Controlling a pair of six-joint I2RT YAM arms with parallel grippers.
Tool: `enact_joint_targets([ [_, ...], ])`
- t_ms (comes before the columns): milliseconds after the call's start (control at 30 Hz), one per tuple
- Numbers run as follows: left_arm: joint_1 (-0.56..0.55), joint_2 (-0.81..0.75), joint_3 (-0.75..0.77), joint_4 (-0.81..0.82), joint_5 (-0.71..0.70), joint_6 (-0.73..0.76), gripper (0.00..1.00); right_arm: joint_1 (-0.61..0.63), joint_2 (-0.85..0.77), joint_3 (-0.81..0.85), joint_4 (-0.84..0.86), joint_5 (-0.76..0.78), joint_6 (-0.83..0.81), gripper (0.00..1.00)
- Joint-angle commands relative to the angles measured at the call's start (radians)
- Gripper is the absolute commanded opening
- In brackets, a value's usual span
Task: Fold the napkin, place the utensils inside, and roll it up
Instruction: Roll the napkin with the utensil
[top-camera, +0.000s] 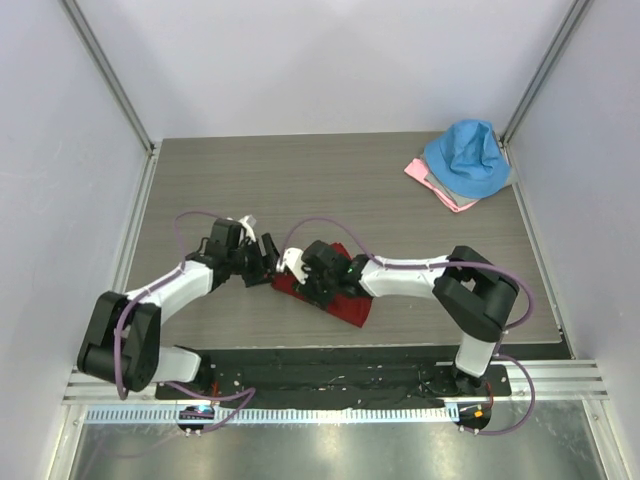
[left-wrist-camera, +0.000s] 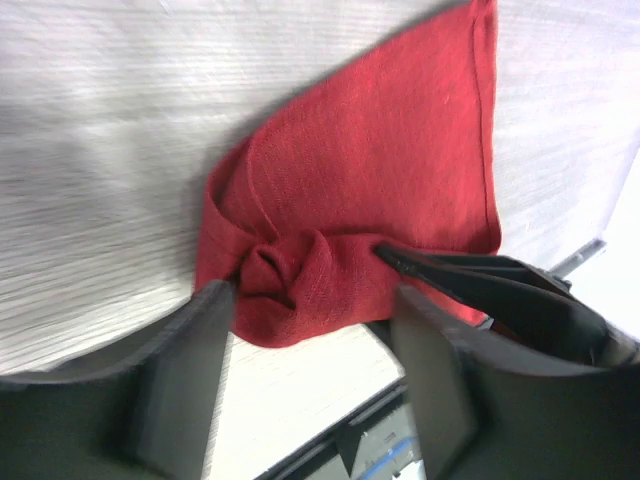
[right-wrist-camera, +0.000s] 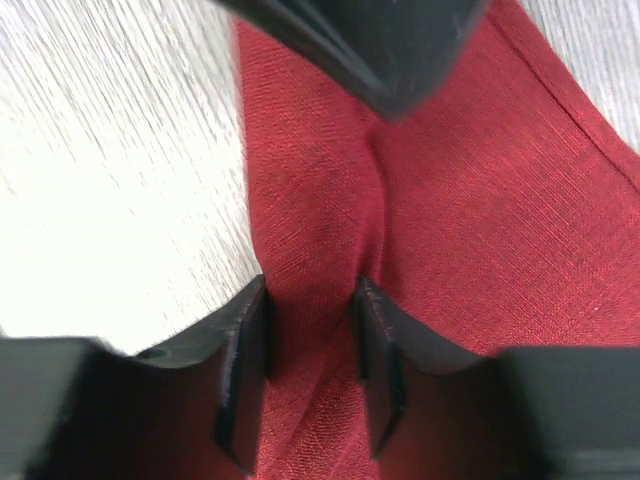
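Note:
The dark red napkin (top-camera: 352, 306) lies partly rolled near the table's front middle. In the left wrist view its rolled end (left-wrist-camera: 282, 277) faces me, with a flat flap (left-wrist-camera: 390, 160) beyond it. My left gripper (top-camera: 268, 262) is open. Its fingertips (left-wrist-camera: 200, 340) sit on either side of the rolled end, just short of it, with nothing between them. My right gripper (top-camera: 320, 270) is closing on a raised ridge of the napkin (right-wrist-camera: 480, 200); its midpoint in the right wrist view (right-wrist-camera: 312, 345) lies on cloth. One right finger (left-wrist-camera: 480, 285) rests on the roll. The fork is hidden.
A bright blue cloth (top-camera: 467, 150) lies on a pale pink cloth (top-camera: 432, 183) in the back right corner. The table's front edge and black base rail (top-camera: 330, 372) are close in front of the napkin. Walls enclose the left, back and right sides.

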Motion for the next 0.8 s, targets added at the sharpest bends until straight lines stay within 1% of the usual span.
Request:
enact_joint_targets([
  [0, 0.03, -0.112, -0.013, -0.04, -0.095, 0.034, 0.74, -0.06, 0.059, 0.057, -0.153, -0.306, 0.042, 0.38],
  [33, 0.033, -0.129, -0.02, -0.043, -0.125, 0.046, 0.74, -0.072, 0.066, 0.071, -0.188, -0.336, 0.049, 0.36],
  [67, 0.033, -0.164, -0.025, -0.046, -0.138, 0.052, 0.75, -0.095, 0.069, 0.108, -0.206, -0.408, 0.052, 0.34],
  [200, 0.033, -0.221, -0.059, -0.025, -0.155, 0.068, 0.75, -0.15, 0.111, 0.211, -0.302, -0.551, 0.064, 0.31],
  [300, 0.033, -0.238, -0.089, 0.012, -0.13, 0.063, 0.75, -0.181, 0.16, 0.307, -0.397, -0.579, 0.05, 0.3],
  [433, 0.033, -0.241, -0.121, 0.024, -0.104, 0.055, 0.73, -0.2, 0.22, 0.41, -0.492, -0.555, 0.033, 0.29],
  [633, 0.033, -0.269, -0.175, 0.018, -0.119, 0.025, 0.7, -0.204, 0.283, 0.479, -0.552, -0.535, 0.019, 0.29],
  [767, 0.033, -0.273, -0.198, 0.037, -0.121, 0.009, 0.7, -0.204, 0.298, 0.489, -0.562, -0.539, 0.018, 0.29],
])
